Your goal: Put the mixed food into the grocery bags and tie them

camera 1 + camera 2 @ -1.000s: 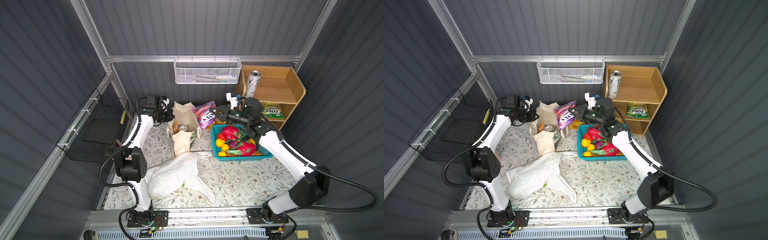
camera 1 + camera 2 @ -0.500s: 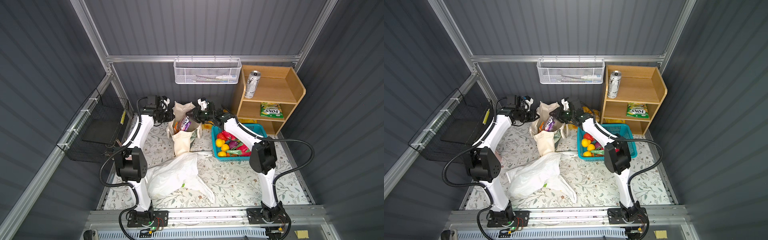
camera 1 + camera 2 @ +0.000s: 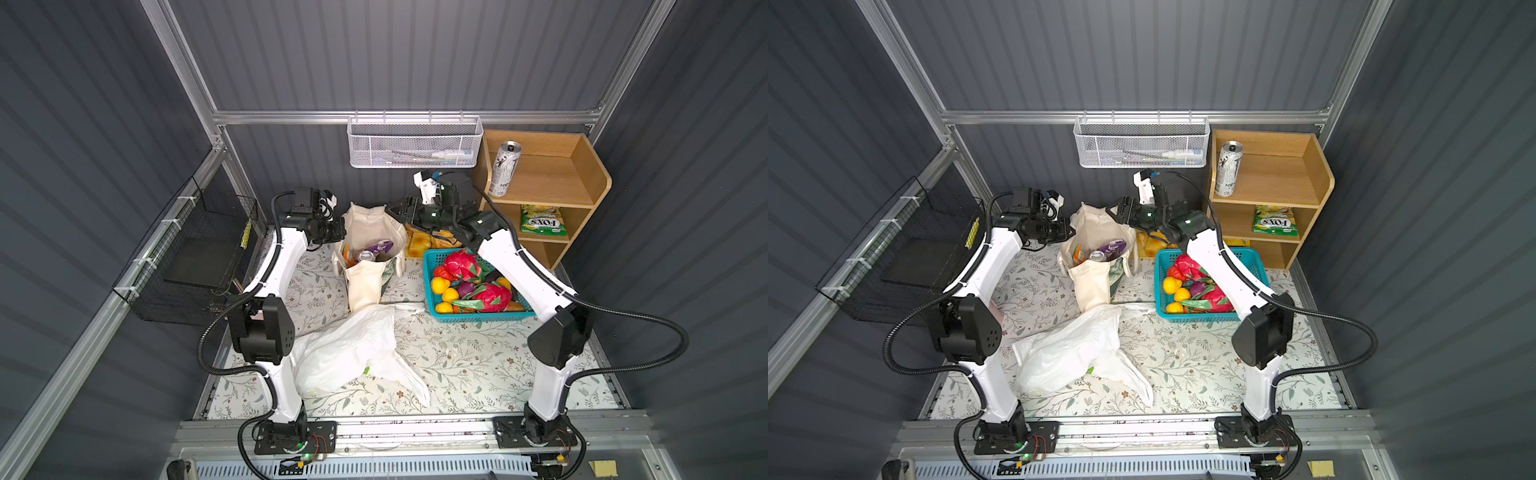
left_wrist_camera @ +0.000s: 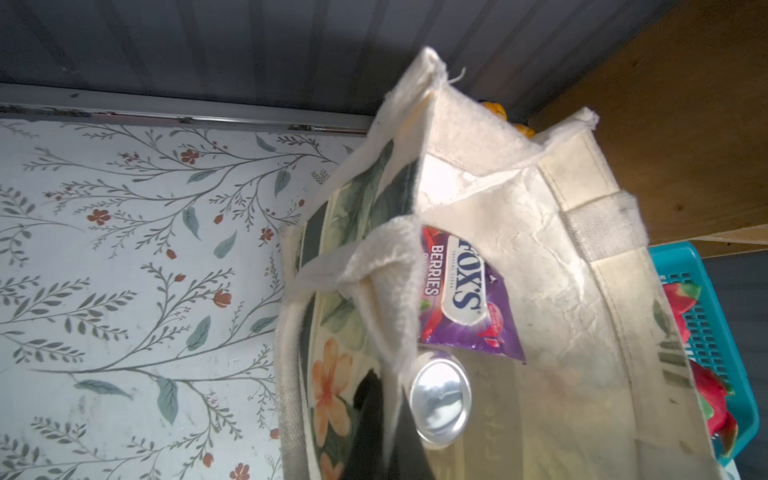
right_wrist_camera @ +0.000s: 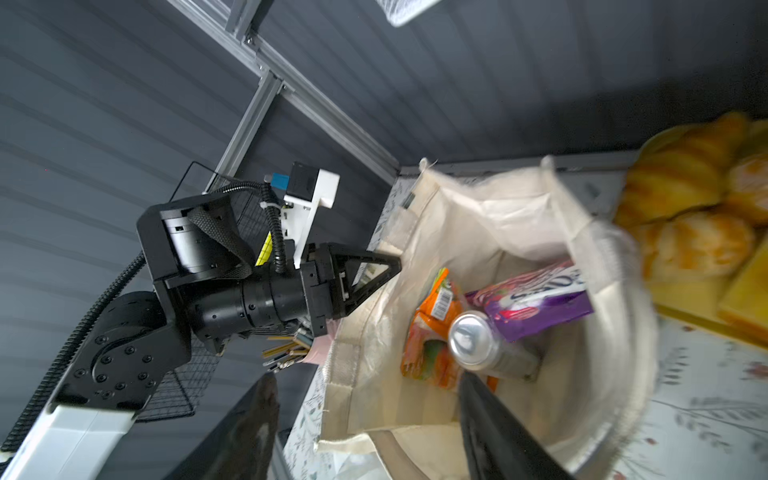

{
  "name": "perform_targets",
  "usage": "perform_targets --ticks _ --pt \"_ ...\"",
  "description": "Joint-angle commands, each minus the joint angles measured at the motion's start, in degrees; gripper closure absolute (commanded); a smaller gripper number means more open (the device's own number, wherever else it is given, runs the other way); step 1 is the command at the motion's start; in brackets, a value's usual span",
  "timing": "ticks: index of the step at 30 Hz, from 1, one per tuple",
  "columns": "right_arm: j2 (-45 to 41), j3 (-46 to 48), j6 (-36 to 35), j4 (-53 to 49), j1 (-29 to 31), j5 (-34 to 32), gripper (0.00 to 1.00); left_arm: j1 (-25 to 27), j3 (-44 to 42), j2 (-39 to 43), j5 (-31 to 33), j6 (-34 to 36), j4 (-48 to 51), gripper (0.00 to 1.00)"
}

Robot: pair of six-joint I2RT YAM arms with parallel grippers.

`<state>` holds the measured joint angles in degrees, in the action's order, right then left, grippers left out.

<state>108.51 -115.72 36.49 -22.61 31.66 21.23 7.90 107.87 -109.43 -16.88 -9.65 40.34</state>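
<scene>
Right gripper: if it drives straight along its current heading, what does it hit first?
Most likely the cream canvas tote: in the right wrist view its near rim sits just ahead of the open right gripper. Farther on, the left gripper pinches the far rim. Depth is unclear.

A second ago the right gripper [image 3: 392, 210] was clamped on the purple FOX'S pouch [image 3: 380, 248], holding it in the air beside the cream canvas tote [image 3: 363, 282], on the side of the teal basket [image 3: 478, 318]; half a second back it had carried the pouch over the tote's mouth, the arm folded in toward the middle; now the pouch lies down inside the tote next to the silver can [image 3: 366, 256]; the gripper has let go, jaws apart and empty, pulled back above the tote's far rim; the arm's elbow has swung out to the right again.
</scene>
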Motion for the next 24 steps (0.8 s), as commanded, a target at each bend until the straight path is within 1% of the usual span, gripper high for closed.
perform_targets --ticks 1,4,8,11,13,17,18,19,20,21,24 --pt "3.42 -0.59 -7.11 -8.54 -0.27 -7.79 0.27 -0.17 2.33 -1.14 2.70 -0.27 1.71 1.00" --pt "7.23 -3.18 -7.82 -11.07 -0.14 -7.91 0.25 -0.16 3.33 -1.67 2.81 -0.29 2.43 1.00" --pt "13.71 -9.63 -9.21 -15.51 -0.21 -9.94 0.24 -0.16 3.90 -2.16 3.65 0.05 3.49 1.00" --pt "19.84 -16.81 -9.51 -19.04 -0.22 -7.10 0.27 -0.25 4.43 -2.62 4.14 0.14 3.81 1.00" --pt "23.24 -20.98 -10.03 -22.56 -0.17 -6.40 0.34 -0.64 5.58 -3.35 4.71 0.19 4.58 1.00" --pt "22.14 -16.83 -8.14 -18.06 -0.21 -3.65 0.68 -1.60 9.37 -5.08 8.01 0.72 6.73 1.00" --pt "21.58 -16.30 -7.38 -16.86 -0.12 -2.76 0.72 -2.03 10.81 -5.75 8.88 0.77 7.39 1.00" --pt "21.24 -16.29 -7.11 -16.02 -0.17 -0.79 0.70 -2.46 11.98 -6.31 8.89 0.73 7.79 1.00" --pt "20.69 -16.27 -6.98 -15.01 -0.13 1.60 0.61 -2.86 13.35 -6.74 9.06 0.71 8.11 1.00" --pt "19.93 -16.29 -6.78 -14.51 -0.06 2.57 0.52 -3.22 14.76 -7.36 10.10 0.51 8.64 1.00" --pt "15.99 -14.24 -6.61 -12.27 -0.09 2.68 0.42 -4.63 18.06 -8.52 12.11 0.25 8.80 1.00"
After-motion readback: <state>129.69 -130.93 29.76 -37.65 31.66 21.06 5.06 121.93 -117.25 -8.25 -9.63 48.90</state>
